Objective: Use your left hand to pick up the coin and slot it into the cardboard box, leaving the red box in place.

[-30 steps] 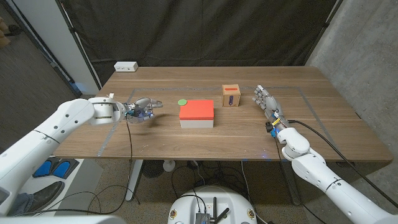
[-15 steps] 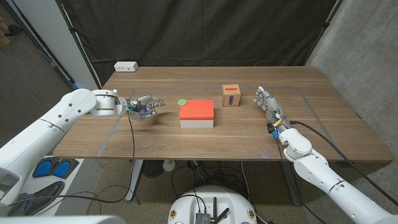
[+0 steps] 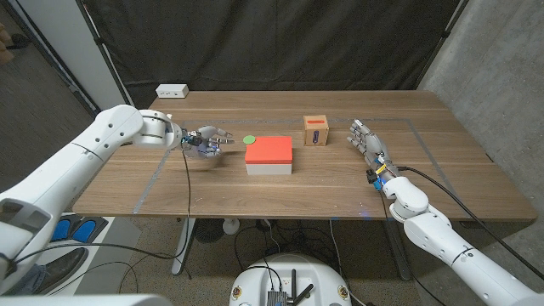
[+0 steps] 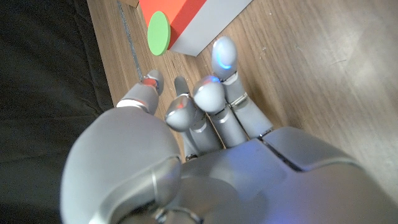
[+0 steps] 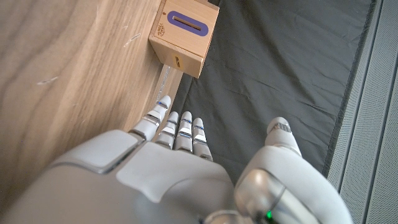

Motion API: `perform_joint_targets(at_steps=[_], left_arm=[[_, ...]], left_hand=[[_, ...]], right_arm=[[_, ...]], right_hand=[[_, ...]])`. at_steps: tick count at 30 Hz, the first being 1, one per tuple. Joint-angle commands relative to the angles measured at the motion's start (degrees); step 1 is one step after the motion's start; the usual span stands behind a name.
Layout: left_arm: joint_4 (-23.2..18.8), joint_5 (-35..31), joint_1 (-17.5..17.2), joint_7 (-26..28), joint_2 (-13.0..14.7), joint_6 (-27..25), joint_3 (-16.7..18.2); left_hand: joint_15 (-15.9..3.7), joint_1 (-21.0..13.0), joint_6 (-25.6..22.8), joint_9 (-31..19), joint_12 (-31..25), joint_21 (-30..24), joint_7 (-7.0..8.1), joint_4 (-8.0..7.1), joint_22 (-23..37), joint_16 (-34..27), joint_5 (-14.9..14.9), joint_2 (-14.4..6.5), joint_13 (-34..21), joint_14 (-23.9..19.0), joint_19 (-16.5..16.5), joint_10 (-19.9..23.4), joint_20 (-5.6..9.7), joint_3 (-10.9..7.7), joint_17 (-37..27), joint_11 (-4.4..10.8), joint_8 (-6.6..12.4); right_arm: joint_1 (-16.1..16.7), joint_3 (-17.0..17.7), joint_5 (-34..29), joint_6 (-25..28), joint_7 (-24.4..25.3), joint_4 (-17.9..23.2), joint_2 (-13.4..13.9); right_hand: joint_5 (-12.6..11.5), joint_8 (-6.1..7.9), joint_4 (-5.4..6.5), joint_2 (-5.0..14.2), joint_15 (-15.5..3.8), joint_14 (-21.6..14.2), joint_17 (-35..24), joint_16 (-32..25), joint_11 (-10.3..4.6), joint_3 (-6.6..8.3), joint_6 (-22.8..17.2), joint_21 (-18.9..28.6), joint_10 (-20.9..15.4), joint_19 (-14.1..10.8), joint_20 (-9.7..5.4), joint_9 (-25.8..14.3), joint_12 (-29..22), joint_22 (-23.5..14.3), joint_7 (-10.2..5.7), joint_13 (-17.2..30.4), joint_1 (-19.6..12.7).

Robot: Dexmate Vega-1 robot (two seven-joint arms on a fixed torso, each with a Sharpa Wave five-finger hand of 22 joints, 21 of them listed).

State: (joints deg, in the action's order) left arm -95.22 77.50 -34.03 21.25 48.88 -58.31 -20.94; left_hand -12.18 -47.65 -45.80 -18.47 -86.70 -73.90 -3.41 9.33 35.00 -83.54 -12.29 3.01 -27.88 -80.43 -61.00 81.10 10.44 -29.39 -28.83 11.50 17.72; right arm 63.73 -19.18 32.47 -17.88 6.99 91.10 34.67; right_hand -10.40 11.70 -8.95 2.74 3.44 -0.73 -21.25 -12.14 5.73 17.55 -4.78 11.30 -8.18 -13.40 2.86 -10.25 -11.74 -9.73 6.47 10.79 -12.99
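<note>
A green coin [image 3: 249,139] lies flat on the red box [image 3: 269,153], jutting out over its back left corner; the left wrist view shows the coin [image 4: 158,33] on the red box [image 4: 199,18]. My left hand [image 3: 206,141] hovers a short way left of the coin, fingers apart and holding nothing [image 4: 199,118]. The cardboard box [image 3: 316,131] with a purple-ringed slot on its front stands right of the red box. My right hand [image 3: 367,142] waits right of the cardboard box, fingers straight and apart [image 5: 180,168].
A white power strip [image 3: 172,90] lies at the table's back left corner. Grey tape lines [image 3: 153,174] run along the table at both sides. A dark curtain hangs behind the table.
My left hand has moved right and a little back toward the coin. The right hand, both boxes and the coin have stayed where they were.
</note>
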Motion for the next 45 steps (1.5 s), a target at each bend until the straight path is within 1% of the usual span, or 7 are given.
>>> perform_joint_targets(at_steps=[1, 12, 19, 24, 30, 39, 45], left_arm=[[1.83, -2.31, 3.43, 0.51, -3.43, -4.04, -1.84], [1.61, -4.01, 4.07, 3.06, -6.24, -5.17, -2.29], [1.22, -4.23, 3.64, 4.77, -7.35, -5.47, -1.55], [0.81, -3.77, 2.85, 5.43, -7.87, -4.92, -0.56], [0.76, -4.07, 2.99, 5.07, -8.19, -4.95, -0.84], [0.26, -2.74, 2.47, 8.55, -9.06, -5.93, 0.11], [0.41, -2.20, 2.01, 8.87, -9.13, -5.82, 0.26]], left_hand=[[0.15, 0.49, 0.39, -0.06, 0.17, 0.06, 0.04, 0.04, -0.27, -0.18, 0.13, -0.23, 0.20, 0.42, -0.52, -0.30, 1.84, 0.06, 0.12, 0.23, -0.15], [0.12, 0.39, -0.16, 0.15, 0.25, -0.63, 0.32, 0.17, -1.11, 0.05, 0.20, -0.07, 0.54, 0.32, -0.32, -0.17, 1.83, 0.00, 0.79, 0.24, 0.25], [0.11, 0.08, -0.75, 0.22, 0.47, -1.00, 0.40, 0.20, -1.63, 0.07, 0.19, -0.31, 0.92, 0.41, -0.06, -0.12, 1.84, -0.22, 1.05, 0.22, 0.59], [0.12, -0.25, -1.25, 0.36, 0.67, -1.42, 0.13, 0.23, -1.64, 0.00, 0.19, -0.64, 1.35, 0.33, -0.04, 0.03, 1.84, -0.47, 1.14, 0.18, 0.78], [0.12, -0.58, -1.72, 0.51, 0.51, -1.64, 0.10, 0.29, -1.87, -0.17, 0.17, -0.90, 1.25, 0.30, -0.01, -0.03, 1.85, -0.70, 1.07, 0.20, 0.93], [0.16, -1.46, -4.43, 0.96, 0.52, -2.03, 0.16, 0.32, -2.88, -0.28, 0.13, -1.86, 2.95, 0.26, 0.14, 0.75, 1.83, -1.36, 1.34, -0.23, 1.83], [0.19, -1.87, -4.90, 1.28, -0.24, -2.40, 0.12, 0.31, -3.38, -0.71, 0.08, -2.49, 2.70, 0.05, 0.30, 0.35, 1.85, -1.83, 1.14, -0.26, 1.87]], right_arm=[[-0.07, 0.30, 1.01, 0.13, -1.38, -0.78, 0.66], [-0.33, 0.33, 1.69, 0.06, -2.40, -1.64, 0.83], [-0.11, 0.60, 2.11, -0.26, -2.77, -1.99, 0.97], [-0.26, 0.63, 2.45, -0.52, -3.26, -2.57, 0.85], [-0.49, 0.67, 2.76, -0.63, -3.69, -2.96, 0.81], [-0.82, 0.74, 3.49, -1.82, -4.63, -4.52, 0.07], [-0.85, 0.82, 3.84, -2.83, -5.31, -5.61, -0.31]], right_hand=[[-0.16, -0.19, 0.02, -0.30, 0.23, -0.49, -0.07, -0.51, -0.15, 0.32, -0.31, 0.03, -0.54, -0.14, 0.40, -0.31, 0.02, -0.34, 0.37, 0.14, -0.50], [-0.15, -0.20, 0.07, -0.33, 0.25, -0.58, 0.02, -0.53, -0.15, 0.33, -0.46, 0.06, -0.69, -0.23, 0.44, -0.32, 0.03, -0.34, 0.41, 0.17, -0.57], [-0.14, -0.22, 0.11, -0.35, 0.33, -0.64, 0.08, -0.55, -0.15, 0.33, -0.55, 0.07, -0.79, -0.26, 0.47, -0.32, 0.04, -0.34, 0.34, 0.19, -0.60], [-0.13, -0.23, 0.13, -0.36, 0.35, -0.68, 0.10, -0.56, -0.20, 0.33, -0.57, 0.08, -0.82, -0.29, 0.47, -0.33, 0.05, -0.35, 0.33, 0.19, -0.61], [-0.12, -0.23, 0.16, -0.37, 0.33, -0.70, 0.13, -0.56, -0.13, 0.32, -0.65, 0.08, -1.00, -0.32, 0.52, -0.33, 0.01, -0.35, 0.30, 0.20, -0.61], [-0.11, -0.26, 0.19, -0.39, 0.34, -0.75, 0.18, -0.58, -0.12, 0.31, -0.66, 0.08, -1.10, -0.33, 0.60, -0.33, 0.01, -0.35, 0.27, 0.22, -0.61], [-0.10, -0.26, 0.23, -0.42, 0.54, -0.94, 0.22, -0.65, -0.04, 0.29, -0.76, 0.07, -1.32, -0.33, 0.62, -0.34, -0.04, -0.35, 0.26, 0.24, -0.61]])
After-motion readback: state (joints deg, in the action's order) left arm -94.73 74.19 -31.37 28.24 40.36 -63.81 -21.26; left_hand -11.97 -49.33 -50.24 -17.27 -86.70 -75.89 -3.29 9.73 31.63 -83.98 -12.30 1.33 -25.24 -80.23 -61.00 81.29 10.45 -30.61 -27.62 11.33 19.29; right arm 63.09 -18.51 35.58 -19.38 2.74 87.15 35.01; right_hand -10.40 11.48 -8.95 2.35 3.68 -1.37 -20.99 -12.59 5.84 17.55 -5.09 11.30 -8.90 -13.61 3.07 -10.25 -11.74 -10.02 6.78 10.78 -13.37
